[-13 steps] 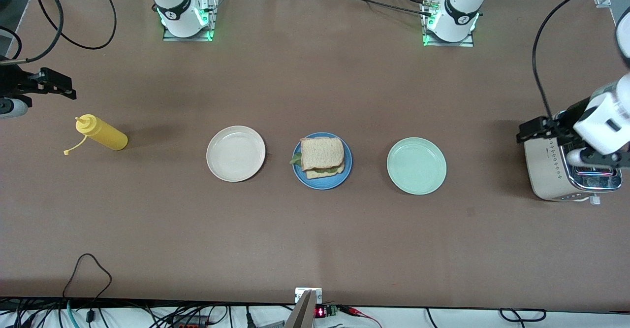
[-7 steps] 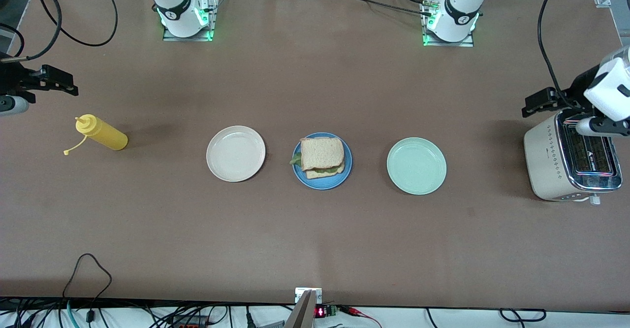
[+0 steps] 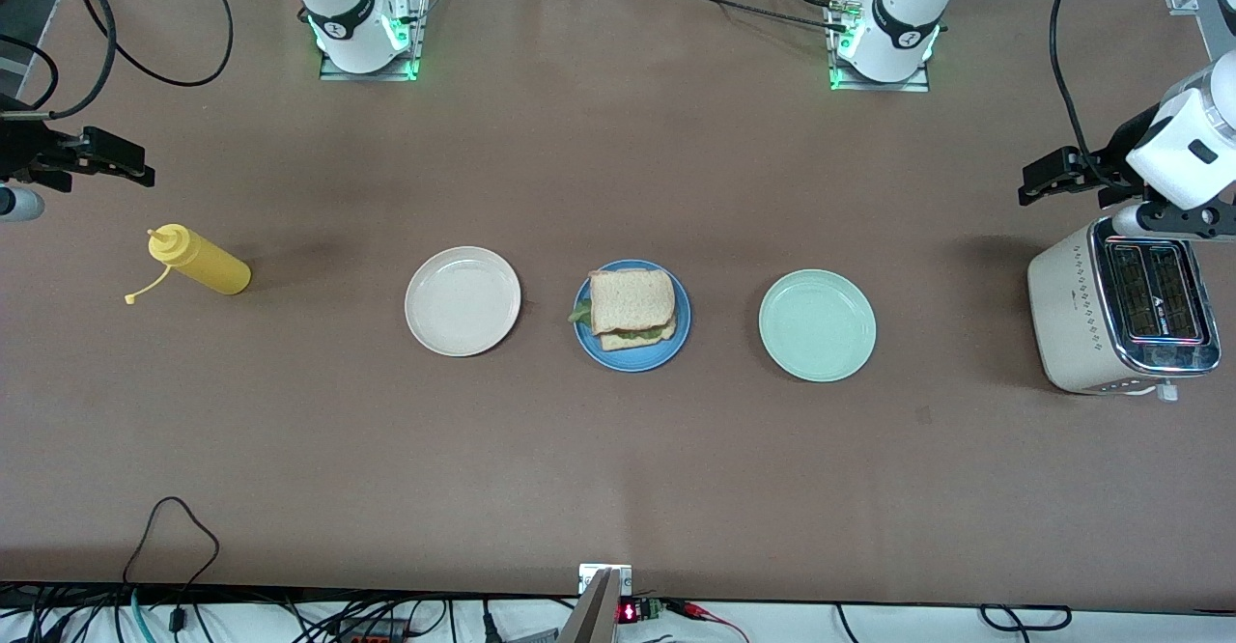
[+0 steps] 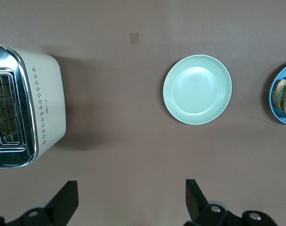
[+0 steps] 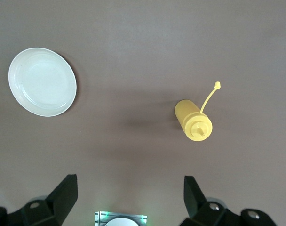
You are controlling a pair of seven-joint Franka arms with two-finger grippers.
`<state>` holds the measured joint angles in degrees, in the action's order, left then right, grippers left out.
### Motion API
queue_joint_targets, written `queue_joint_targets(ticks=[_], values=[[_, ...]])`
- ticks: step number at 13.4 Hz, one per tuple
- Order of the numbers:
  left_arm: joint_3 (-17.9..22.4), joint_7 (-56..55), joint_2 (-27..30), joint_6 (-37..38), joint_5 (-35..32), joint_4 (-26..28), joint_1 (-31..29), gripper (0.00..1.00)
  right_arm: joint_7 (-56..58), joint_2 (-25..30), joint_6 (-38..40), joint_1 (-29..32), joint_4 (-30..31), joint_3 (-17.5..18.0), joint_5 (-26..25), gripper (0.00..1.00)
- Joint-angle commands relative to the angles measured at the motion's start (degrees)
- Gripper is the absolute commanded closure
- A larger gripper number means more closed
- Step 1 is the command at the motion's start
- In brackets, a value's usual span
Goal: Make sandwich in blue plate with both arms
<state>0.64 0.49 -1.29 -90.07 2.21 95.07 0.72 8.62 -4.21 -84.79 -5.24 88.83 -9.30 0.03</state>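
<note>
I am keeping my left gripper (image 4: 129,202) spread and empty, hovering beside the toaster (image 3: 1120,320); a careless swing is risking to strike it. My right gripper (image 5: 129,200), also spread, is hanging at the table edge near the yellow bottle (image 3: 198,260), which could topple. Well apart from both, the sandwich (image 3: 632,309) is sitting on the blue plate (image 3: 680,339), with wide bare table around.

Your left gripper (image 3: 1072,175) pulled back from above the toaster (image 3: 1120,320) toward its base; right gripper (image 3: 101,155) drifted slightly too.
</note>
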Motion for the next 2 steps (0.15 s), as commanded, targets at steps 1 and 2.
queue_joint_targets(ticks=[1,2], values=[[-0.1,-0.7,1.6,-0.9,-1.6,1.7,0.2,0.0,-1.2,1.7,-0.2,0.1,1.7,0.3,0.9,0.0],[-0.1,-0.7,1.6,-0.9,-1.7,1.7,0.2,0.0,-1.1,1.7,-0.2,0.0,1.7,0.3,0.9,0.0]])
